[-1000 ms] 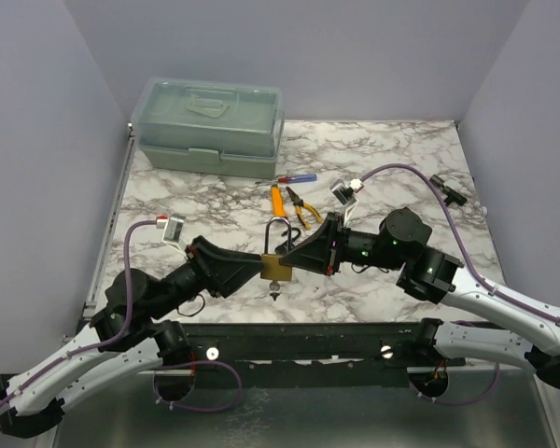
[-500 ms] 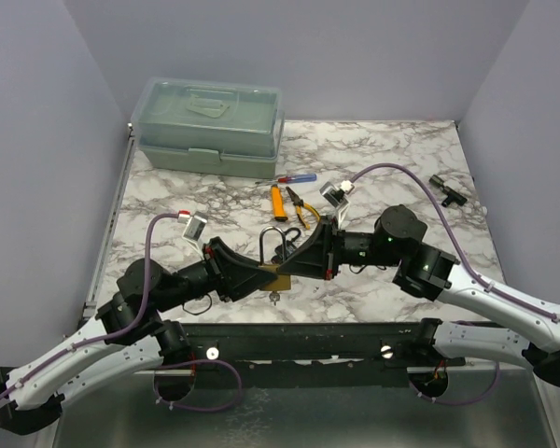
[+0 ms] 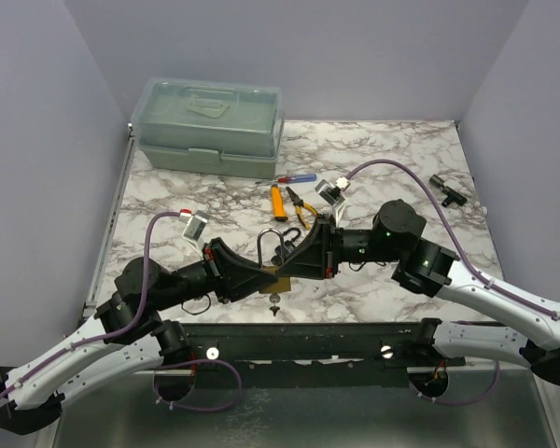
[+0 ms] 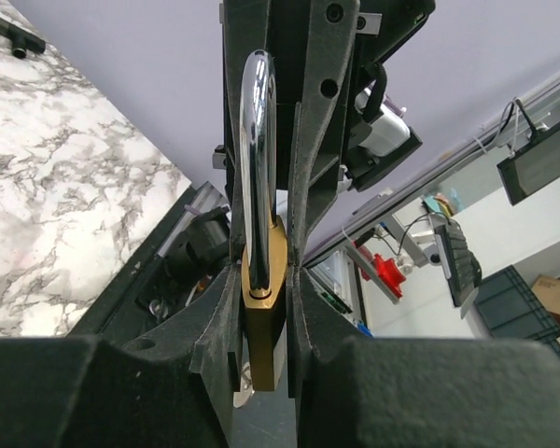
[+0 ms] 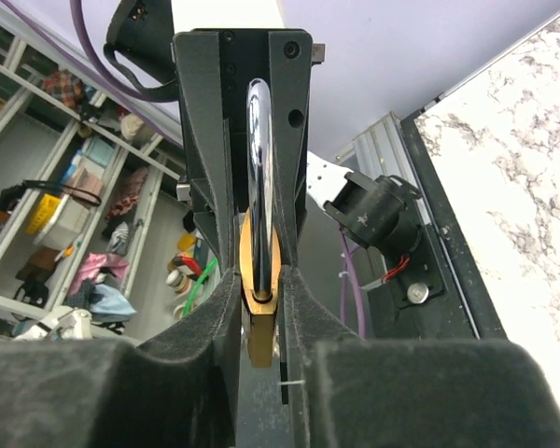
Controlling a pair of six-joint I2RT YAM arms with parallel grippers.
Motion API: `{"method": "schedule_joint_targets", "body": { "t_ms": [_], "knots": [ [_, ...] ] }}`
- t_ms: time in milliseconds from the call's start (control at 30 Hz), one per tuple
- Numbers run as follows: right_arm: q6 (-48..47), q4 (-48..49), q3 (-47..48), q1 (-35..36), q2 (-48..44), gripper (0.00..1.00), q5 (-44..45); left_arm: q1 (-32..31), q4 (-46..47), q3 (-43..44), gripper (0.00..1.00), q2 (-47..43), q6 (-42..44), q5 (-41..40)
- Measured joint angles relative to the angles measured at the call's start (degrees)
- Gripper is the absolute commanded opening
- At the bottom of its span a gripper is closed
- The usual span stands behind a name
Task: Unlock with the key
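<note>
L claw (image 3: 264,273) + R claw (image 3: 295,268) both clenched on padlock (image 4: 264,289). Vs 1 s ago: lock tilted. Key (image 3: 276,301) hangs untouched, so prob. not unlocked yet.

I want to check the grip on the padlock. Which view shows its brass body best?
Left wrist: the padlock body fills mid-frame, clamped between fingers. Right wrist shows a narrower edge; top external, a partly hidden broad face.
</note>
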Motion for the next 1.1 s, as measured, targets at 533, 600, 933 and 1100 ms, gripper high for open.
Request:
{"method": "schedule_joint_targets", "body": {
  "t_ms": [533, 600, 933, 1100],
  "knots": [
    [-3.8, -12.9, 7.0, 0.2, -3.2, 0.78, 15.5, 0.0, -6.4, -1.0, 0.0, -3.6, 0.8, -6.6],
    [-4.2, -15.5, 7.3, 0.2, -4.2, 0.78, 19.2, 0.0, -6.8, -1.4, 0.0, -4.4, 0.7, -8.7],
    [-5.7, -27.1, 10.8, 0.2, -0.9, 0.76, 31.9, 0.0, -8.8, -2.4, 0.0, -2.5, -2.8, -24.9],
    [-6.6, -29.5, 11.5, 0.2, 5.0, 0.75, 32.7, 0.0, -11.0, -2.4, 0.0, 1.2, -6.3, -32.5]
  ]
}}
